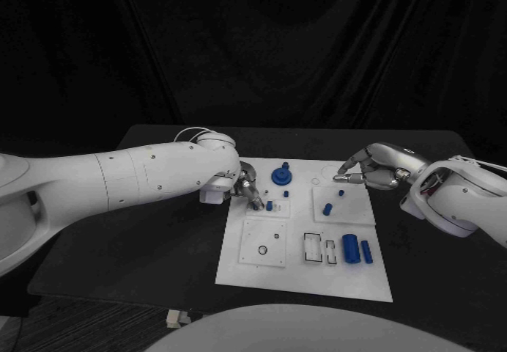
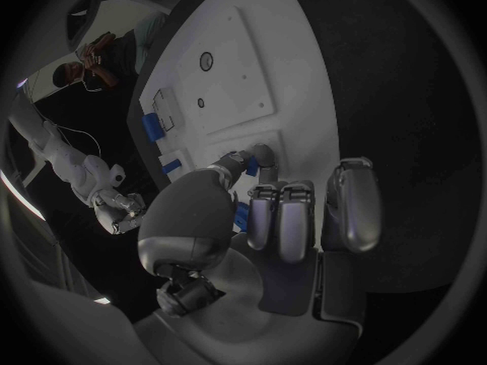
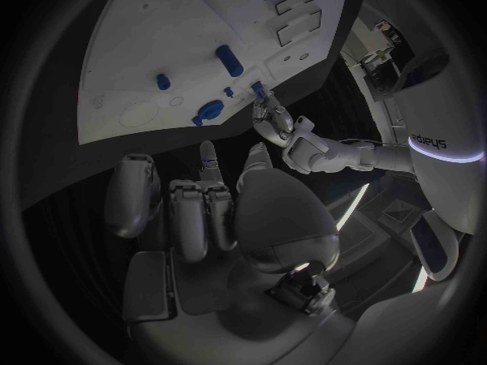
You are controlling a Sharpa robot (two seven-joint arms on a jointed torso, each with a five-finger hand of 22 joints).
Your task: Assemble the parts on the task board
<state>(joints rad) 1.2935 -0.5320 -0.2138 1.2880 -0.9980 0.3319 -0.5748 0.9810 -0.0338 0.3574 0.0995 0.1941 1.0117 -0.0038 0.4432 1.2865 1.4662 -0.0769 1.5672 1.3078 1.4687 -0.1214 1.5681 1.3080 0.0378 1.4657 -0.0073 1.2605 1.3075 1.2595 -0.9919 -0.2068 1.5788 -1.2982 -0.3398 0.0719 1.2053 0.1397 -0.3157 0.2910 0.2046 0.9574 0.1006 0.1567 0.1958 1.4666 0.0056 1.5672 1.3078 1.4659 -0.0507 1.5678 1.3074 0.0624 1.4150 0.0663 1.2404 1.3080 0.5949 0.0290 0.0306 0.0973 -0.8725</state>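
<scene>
The white task board (image 1: 301, 275) lies mid-table. My left hand (image 1: 245, 189) reaches down over its left middle part and pinches a small blue part (image 2: 250, 165) between thumb and a finger, well above the board's surface; the same part (image 3: 256, 88) shows at its fingertips (image 3: 266, 105) in the right wrist view. My right hand (image 1: 372, 171) hovers over the board's far right corner with fingers curled in and nothing in them. A round blue part (image 1: 281, 176) stands near the far edge. Two small blue parts (image 1: 327, 209) sit on the right panel.
A blue cylinder (image 1: 349, 248) and a blue bar (image 1: 365, 251) lie near the board's front right, beside two rectangular slots (image 1: 313, 248). A square panel with a ring (image 1: 263, 242) is at the front left. Black table (image 1: 148, 249) surrounds the board.
</scene>
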